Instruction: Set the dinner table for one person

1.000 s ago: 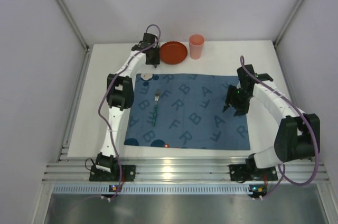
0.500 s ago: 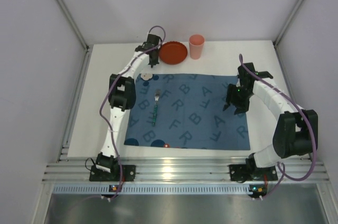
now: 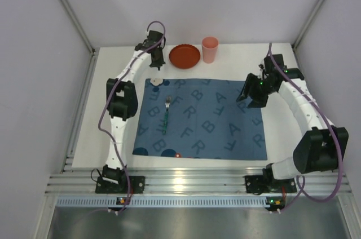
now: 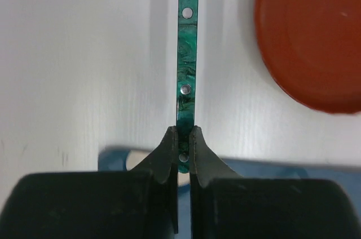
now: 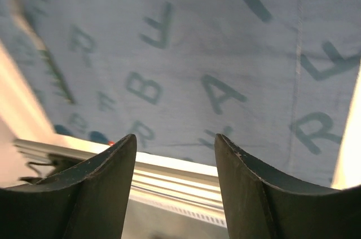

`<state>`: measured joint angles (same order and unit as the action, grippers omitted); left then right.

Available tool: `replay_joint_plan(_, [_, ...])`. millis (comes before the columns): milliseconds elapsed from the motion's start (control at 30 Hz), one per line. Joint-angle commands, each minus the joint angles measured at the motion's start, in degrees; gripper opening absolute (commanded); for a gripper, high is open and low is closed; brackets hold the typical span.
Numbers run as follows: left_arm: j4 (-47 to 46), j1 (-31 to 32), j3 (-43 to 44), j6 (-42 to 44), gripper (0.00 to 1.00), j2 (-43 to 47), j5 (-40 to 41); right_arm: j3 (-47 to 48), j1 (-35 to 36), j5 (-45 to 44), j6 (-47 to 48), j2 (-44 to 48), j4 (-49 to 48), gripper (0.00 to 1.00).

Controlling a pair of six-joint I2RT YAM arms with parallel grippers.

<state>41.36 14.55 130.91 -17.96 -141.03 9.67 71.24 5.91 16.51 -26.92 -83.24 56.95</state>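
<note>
Plain white matte dinner table [image 3: 107, 115]; I read F, R, B, A on its blue mat [image 3: 208, 120]. At 11 o'clock, my left gripper [image 4: 180, 137] clamps a green-handled utensil [image 4: 186, 70]; the right gripper [image 5: 175, 140] gapes.

I see the blue letter-printed mat [image 5: 186, 53] spread under the right fingers [image 5: 101, 194], an aluminium rail [image 5: 169, 178] showing between them past its edge.

Counter, seen from my overhead feed

I see the white counter [image 3: 237, 63] carrying a blue lettered mat [image 3: 206, 120] across its middle, long edge toward me. Past the mat's far edge a red plate [image 3: 185, 56] lies flat, and a pink cup [image 3: 210, 49] stands upright just beside it on the right.
</note>
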Motion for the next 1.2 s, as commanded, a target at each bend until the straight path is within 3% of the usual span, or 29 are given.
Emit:
replay_joint_plan(0, [-1.3,4.5,-4.3,-6.0,0.00,15.2,-2.0,6.8,-0.7,6.4,-5.2,5.5,0.5,0.60])
replay_joint_plan(167, [-0.6,14.7,-17.1,-14.7,0.00,27.4,3.7,9.4,-0.7,6.2,-6.9,10.5,4.0,0.61])
replay_joint_plan(367, [-4.0,30.1,-29.2,-28.5,0.00,33.9,7.5,10.2,-0.8,2.6,-7.7,19.0,10.8,0.64])
replay_joint_plan(633, [-2.9,49.4,-26.2,-44.8,0.00,26.7,15.2,15.3,-0.8,1.5,-4.3,26.2,23.6,0.66])
replay_joint_plan(900, [-4.0,56.2,-22.3,-52.8,0.00,16.1,13.4,11.3,0.3,-0.9,-1.7,33.1,28.7,0.65])
replay_joint_plan(1167, [-13.9,57.3,-30.4,-54.9,0.00,16.1,13.0,9.9,1.2,-1.3,-1.2,35.3,28.7,0.66])
